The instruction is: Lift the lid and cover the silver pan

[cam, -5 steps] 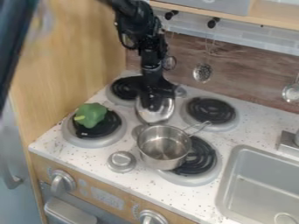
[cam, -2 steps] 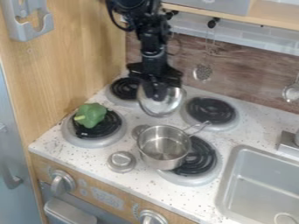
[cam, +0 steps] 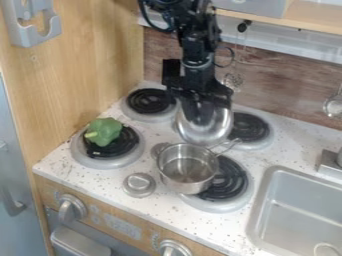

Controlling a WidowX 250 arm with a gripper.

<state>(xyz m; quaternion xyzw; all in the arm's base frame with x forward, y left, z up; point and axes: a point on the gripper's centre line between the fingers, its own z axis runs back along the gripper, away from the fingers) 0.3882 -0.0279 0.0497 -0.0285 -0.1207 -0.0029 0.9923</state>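
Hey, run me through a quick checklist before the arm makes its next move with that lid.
1. Lid in the gripper: ok.
2. Grip firm on the lid: cannot tell, the grasp point is hidden.
3. Lid level: not ok, it is tilted.
4. Lid centered over the silver pan: not ok, it appears farther back.
5. Pan open on top: ok, its inside shows.
6. Green pepper clear of the pan: ok, it sits on the front left burner.

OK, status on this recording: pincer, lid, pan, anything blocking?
Pincer closed on lid, lid tilted above the stove. Silver pan uncovered. Green pepper off to one side, on a burner, not in the way.
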